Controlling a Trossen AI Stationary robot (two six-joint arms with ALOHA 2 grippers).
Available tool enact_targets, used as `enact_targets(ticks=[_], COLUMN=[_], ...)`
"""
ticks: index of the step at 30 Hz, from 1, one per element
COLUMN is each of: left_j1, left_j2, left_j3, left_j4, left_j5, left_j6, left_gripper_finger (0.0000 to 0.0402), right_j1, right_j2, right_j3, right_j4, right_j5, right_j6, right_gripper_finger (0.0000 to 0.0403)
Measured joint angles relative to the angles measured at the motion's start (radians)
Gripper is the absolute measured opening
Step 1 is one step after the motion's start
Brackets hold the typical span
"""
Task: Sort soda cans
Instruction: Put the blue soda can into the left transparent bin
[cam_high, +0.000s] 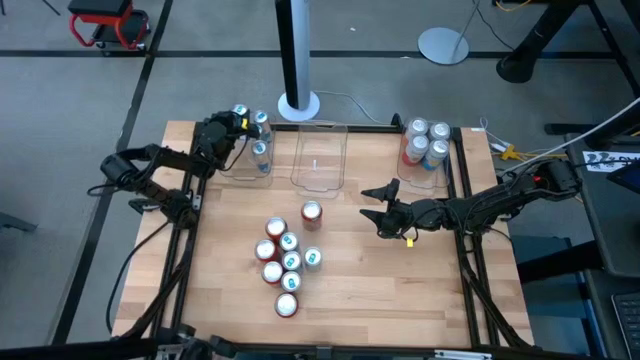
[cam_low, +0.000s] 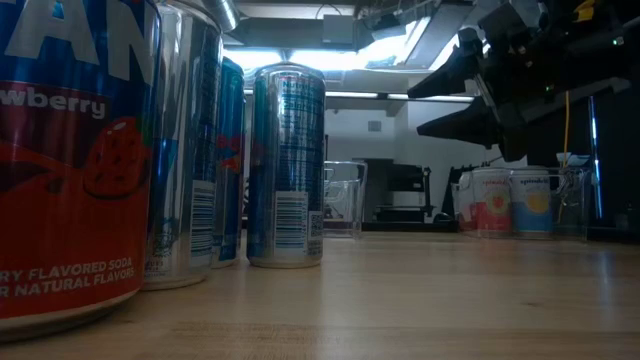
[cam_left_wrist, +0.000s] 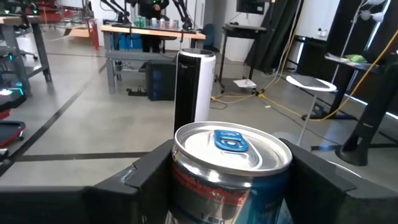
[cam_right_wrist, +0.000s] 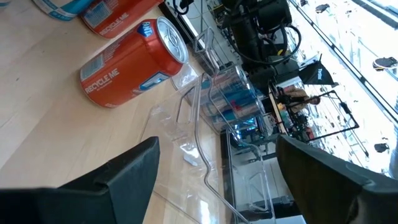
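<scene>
The left gripper (cam_high: 232, 125) is hovering over the left clear bin (cam_high: 247, 172) at the desk's (cam_high: 380, 290) far edge, its fingers (cam_left_wrist: 152, 171) grasping a blue-tabbed can (cam_left_wrist: 231, 163) upright. Judging by this, it is delivering that can, so the next move calls for lowering it beside the blue cans (cam_high: 260, 150) already inside and releasing. The right gripper (cam_high: 378, 208) is waiting with fingers spread and empty near the red can (cam_high: 311, 213). Eight more unsorted cans (cam_high: 281, 262) are standing clustered mid-desk.

Grey floor (cam_high: 200, 80) around wooden surface (cam_high: 380, 290); beyond it, white round pole base (cam_high: 298, 104), red stool (cam_high: 108, 25), grey disc stand (cam_high: 443, 45).
</scene>
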Motion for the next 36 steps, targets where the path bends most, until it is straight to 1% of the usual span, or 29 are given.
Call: enact_targets(ticks=[4, 6, 13, 18, 22, 29, 32, 36], left_j1=[0.000, 0.000, 0.000, -0.002, -0.004, 0.009, 0.027, 0.034], left_j2=[0.000, 0.000, 0.002, -0.006, -0.063, -0.222, -0.260, -0.269], left_j3=[0.000, -0.001, -0.003, -0.004, -0.006, -0.049, -0.077, -0.085], left_j4=[-0.003, 0.000, 0.027, 0.024, -0.040, -0.178, -0.169, -0.162], left_j5=[-0.001, -0.001, 0.004, 0.028, 0.057, 0.063, 0.059, 0.064], left_j6=[0.017, 0.016, 0.021, 0.046, 0.060, 0.130, 0.100, 0.098], left_gripper_finger=[0.0259, 0.0263, 0.0239, 0.0241, 0.0241, 0.0239, 0.0239, 0.0239], right_j1=[0.000, 0.000, 0.000, 0.000, 0.000, 0.000, 0.000, 0.000], right_j2=[0.000, 0.000, 0.000, 0.000, 0.000, 0.000, 0.000, 0.000], right_j3=[0.000, 0.000, 0.000, 0.000, 0.000, 0.000, 0.000, 0.000], right_j4=[-0.002, -0.002, -0.002, -0.003, -0.005, -0.010, -0.011, -0.009], right_j5=[0.000, 0.000, 0.000, 0.000, -0.004, -0.018, -0.018, -0.017], right_j6=[0.000, 0.000, 0.002, 0.003, 0.010, 0.019, 0.019, 0.019], right_gripper_finger=[0.0321, 0.0321, 0.0321, 0.0321, 0.0321, 0.0321, 0.0321, 0.0321])
